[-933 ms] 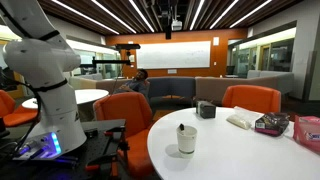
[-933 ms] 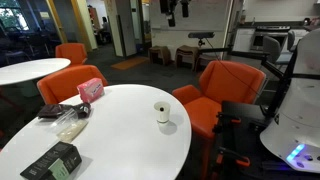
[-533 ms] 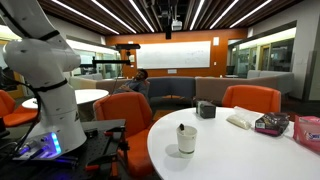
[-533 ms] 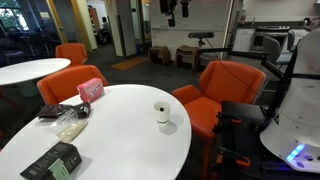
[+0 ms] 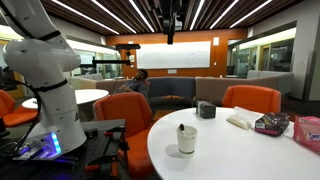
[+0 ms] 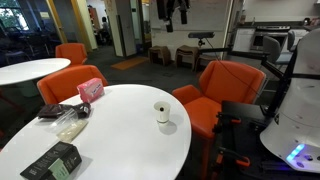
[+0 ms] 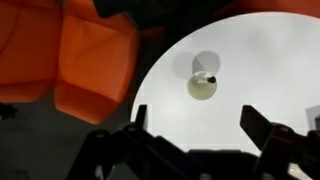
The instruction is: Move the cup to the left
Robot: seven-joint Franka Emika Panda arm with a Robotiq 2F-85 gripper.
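In the wrist view, the cup (image 7: 203,86) shows beyond the spread end effector (image 7: 195,135)

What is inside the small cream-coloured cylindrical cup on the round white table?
A small dark item pokes out at the rim of the cream-coloured cup, clearest in the wrist view. Its lower part and anything deeper are hidden by the cup's wall or too blurred to tell.

Cream cylindrical cup (image 5: 187,139), dark item at its top, upright near the round white worktop (image 5: 225,152) edge — dark grey boxy container (image 5: 206,110) behind.
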